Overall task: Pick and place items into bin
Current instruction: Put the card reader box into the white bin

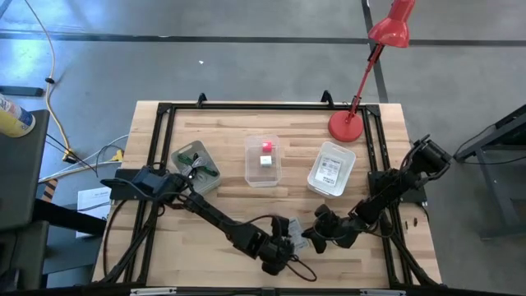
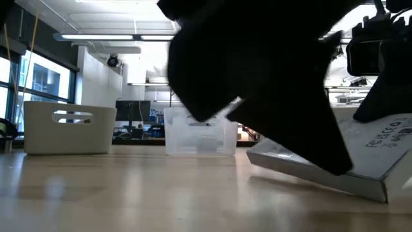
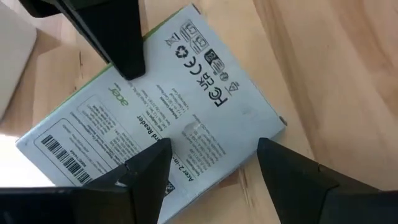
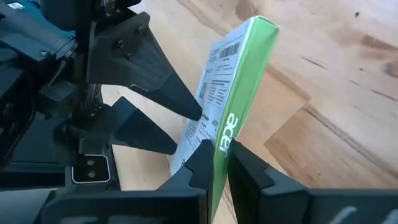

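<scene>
A flat white printed packet (image 1: 297, 237) with a green edge sits near the table's near edge, between both grippers. It looks tilted in the low view, packet (image 2: 367, 158). My right gripper (image 4: 219, 154) is shut on it. My left gripper (image 3: 211, 158) is open, and its fingers stand over the packet's printed face (image 3: 186, 106). A pink cube (image 1: 266, 147) and a white cube (image 1: 265, 160) lie in the clear middle bin (image 1: 250, 168). Green things lie in the left bin (image 1: 196, 164). Another packet lies in the white right bin (image 1: 331, 169). My right gripper pinches the packet between its two fingers at the green narrow edge (image 4: 231, 118), one finger on each broad face. One finger (image 3: 118, 43) lies on the printed face. The packet is tilted. I cannot tell whether its low end touches the table. My left gripper points at the printed face (image 4: 208, 99), and I cannot tell whether it touches.
A red desk lamp (image 1: 349, 123) stands at the far right, beside the white bin. A black frame (image 1: 246, 107) runs round the table. Bare wood (image 1: 197, 238) lies near left of the grippers. A thin dark cable (image 1: 300, 271) lies by the near edge.
</scene>
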Action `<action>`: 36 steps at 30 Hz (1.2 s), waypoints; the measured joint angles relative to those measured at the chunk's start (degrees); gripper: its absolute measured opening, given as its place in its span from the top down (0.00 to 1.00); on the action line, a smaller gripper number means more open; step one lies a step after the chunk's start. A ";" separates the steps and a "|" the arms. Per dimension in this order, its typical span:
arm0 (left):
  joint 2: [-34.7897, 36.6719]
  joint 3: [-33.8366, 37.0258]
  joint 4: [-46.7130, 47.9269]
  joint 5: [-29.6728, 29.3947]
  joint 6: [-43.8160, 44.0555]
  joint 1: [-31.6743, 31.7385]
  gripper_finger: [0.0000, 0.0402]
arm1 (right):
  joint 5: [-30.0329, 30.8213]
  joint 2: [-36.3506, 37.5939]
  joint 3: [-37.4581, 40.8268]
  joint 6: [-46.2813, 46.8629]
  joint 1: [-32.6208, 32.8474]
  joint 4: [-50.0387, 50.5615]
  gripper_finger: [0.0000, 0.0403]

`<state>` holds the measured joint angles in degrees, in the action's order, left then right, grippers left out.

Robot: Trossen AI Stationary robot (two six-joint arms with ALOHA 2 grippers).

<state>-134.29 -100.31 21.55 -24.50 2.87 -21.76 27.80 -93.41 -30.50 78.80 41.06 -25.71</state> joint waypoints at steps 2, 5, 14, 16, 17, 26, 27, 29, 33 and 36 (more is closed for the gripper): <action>0.80 0.09 1.46 -0.93 -0.61 -0.43 0.42 | 1.26 0.00 0.00 -0.61 0.33 -0.14 0.94; 1.41 0.09 3.98 -3.36 -0.40 -0.84 0.42 | 2.91 0.00 -0.10 -1.04 0.79 -0.33 0.94; 3.40 0.09 13.68 -8.05 1.67 -2.36 0.42 | 4.61 1.07 -0.07 -2.34 2.14 -0.76 0.94; 3.44 0.06 15.96 -8.37 2.59 -2.60 0.42 | 5.44 1.94 0.00 -2.84 2.35 0.08 0.94; 3.47 0.06 17.42 -8.38 3.01 -2.62 0.42 | 6.07 2.41 0.04 -3.22 2.52 0.18 0.95; 3.47 0.09 29.35 -10.99 10.92 -2.69 0.42 | 10.23 8.45 0.02 -6.58 3.87 2.76 0.95; 3.47 0.09 30.16 -11.14 11.30 -2.66 0.42 | 10.61 9.18 0.02 -6.87 4.04 3.42 0.95; 3.47 0.09 31.60 -11.14 12.11 -2.64 0.42 | 11.44 10.77 0.02 -7.34 4.40 5.26 0.95; 3.49 0.06 34.30 -11.15 13.31 -2.98 0.42 | 12.95 14.11 0.02 -8.29 4.76 9.00 0.95; 3.49 0.06 36.10 -12.11 14.21 -3.48 0.42 | 14.15 16.75 0.04 -9.25 4.76 11.97 0.95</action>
<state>-130.80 -100.25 57.64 -36.62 17.08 -25.24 41.95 -76.66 -30.46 69.55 45.82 -13.74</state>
